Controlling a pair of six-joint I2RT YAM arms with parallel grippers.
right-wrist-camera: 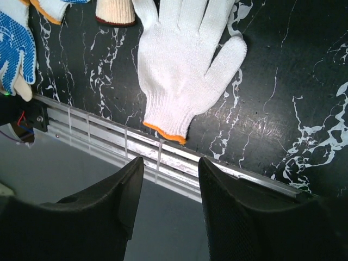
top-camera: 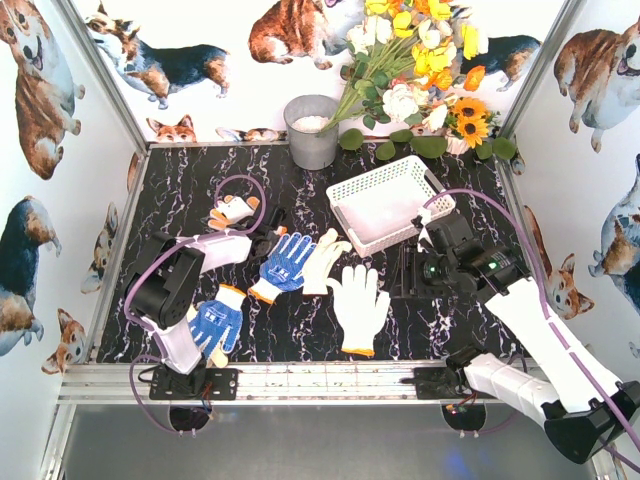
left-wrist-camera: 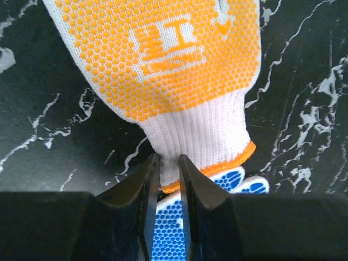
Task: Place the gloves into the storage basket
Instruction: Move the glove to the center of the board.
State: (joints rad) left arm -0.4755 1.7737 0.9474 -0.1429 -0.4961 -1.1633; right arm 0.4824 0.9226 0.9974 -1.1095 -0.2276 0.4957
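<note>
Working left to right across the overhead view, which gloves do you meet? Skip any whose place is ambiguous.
near blue glove → middle blue glove → cream glove → white glove. The yellow glove is left out: it overlaps the near blue glove sideways.

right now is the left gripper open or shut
Shut on the yellow glove: the left gripper pinches its orange-trimmed cuff.

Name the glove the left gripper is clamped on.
The yellow-dotted glove, pinched at its cuff by the left gripper; the blue gloves and white gloves lie ungripped.

Orange-dotted glove [left-wrist-camera: 163, 54], blue dotted glove [top-camera: 288, 262], white basket [top-camera: 392, 232], black marbled table [top-camera: 180, 200]
</note>
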